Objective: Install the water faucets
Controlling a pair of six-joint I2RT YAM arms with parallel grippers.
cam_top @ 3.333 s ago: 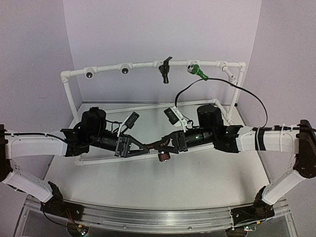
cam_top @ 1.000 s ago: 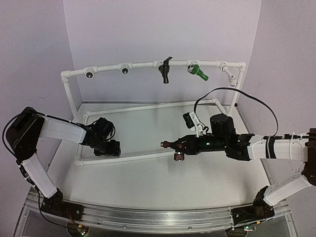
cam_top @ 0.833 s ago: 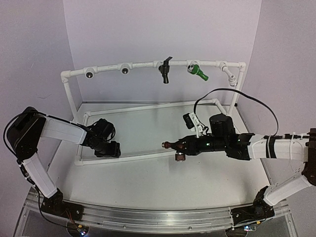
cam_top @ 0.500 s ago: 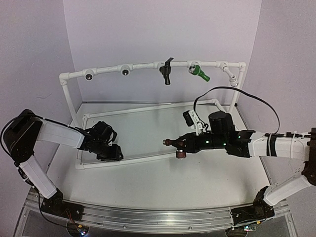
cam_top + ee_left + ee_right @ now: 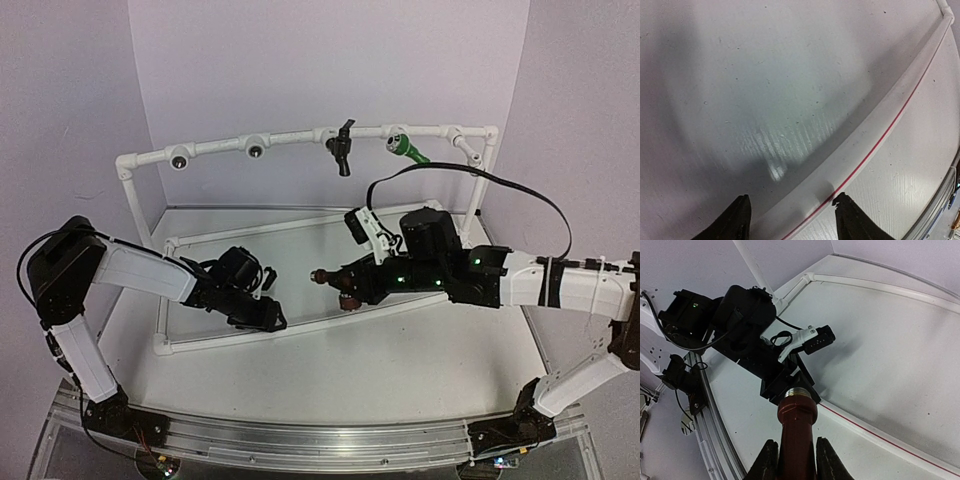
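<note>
Reddish-brown faucet point(image 5: 796, 427): clamped between the closed fingers of the right hand point(image 5: 796, 444), held above the counter point(image 5: 400, 370) near its middle, threaded end pointing toward the left arm. Black faucet point(image 5: 343, 150) and green faucet point(image 5: 402, 147): seated side by side in the top rail of the white pipe frame point(image 5: 290, 136), black to the left of green. Two round tee sockets point(image 5: 180, 157) lie further left on the same rail. Left hand point(image 5: 791, 199): open, fingers spread astride the frame's low front pipe point(image 5: 900, 100), which carries a thin red line; whether the fingertips touch the pipe cannot be told. The two hands are near each other but apart.
</note>
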